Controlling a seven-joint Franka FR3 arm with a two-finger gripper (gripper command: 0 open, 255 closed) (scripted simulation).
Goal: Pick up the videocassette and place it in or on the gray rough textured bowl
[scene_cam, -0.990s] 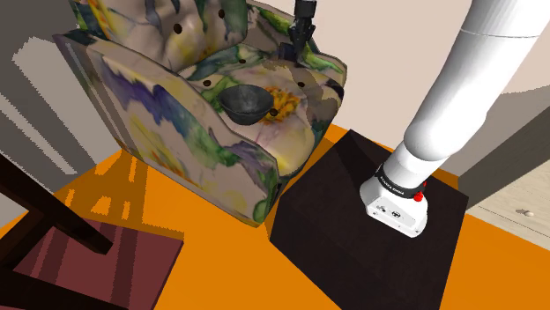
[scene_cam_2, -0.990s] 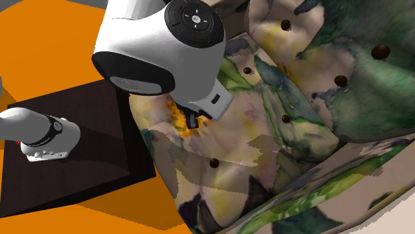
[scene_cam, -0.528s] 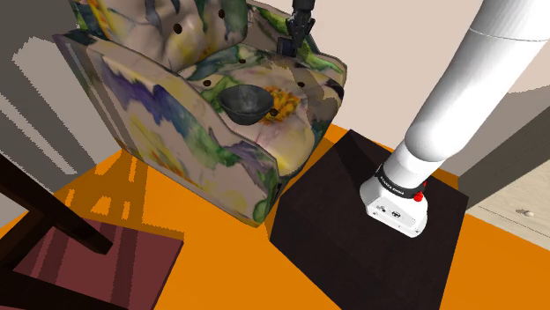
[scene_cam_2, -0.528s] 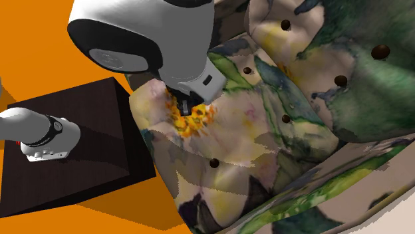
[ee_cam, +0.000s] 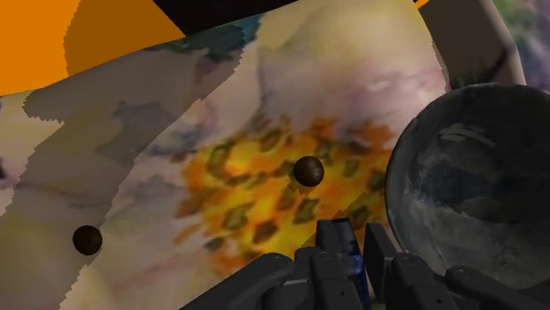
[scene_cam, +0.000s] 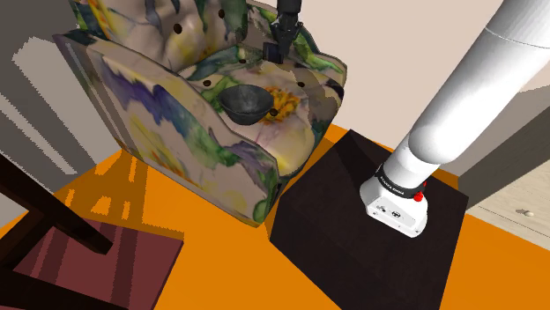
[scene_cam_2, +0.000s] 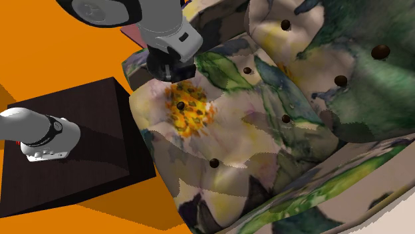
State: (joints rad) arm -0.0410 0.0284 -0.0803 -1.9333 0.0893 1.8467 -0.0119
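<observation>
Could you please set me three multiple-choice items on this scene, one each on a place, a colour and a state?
1. Where does the dark bowl stand?
A. on the floral seat cushion
B. on a shelf
C. on a windowsill

2. What colour is the floor?
A. grey
B. orange
C. green

3. How do the fingers stand?
A. wide apart, with nothing between them
B. shut, tips meeting on nothing
C. clasping a thin bluish videocassette

Answers:
1. A, since the shoulder view shows the bowl resting on the patterned cushion.
2. B, since the ground around the armchair and stand is flat orange.
3. C, since the wrist view shows a bluish sliver pinched between the two black fingers.
</observation>
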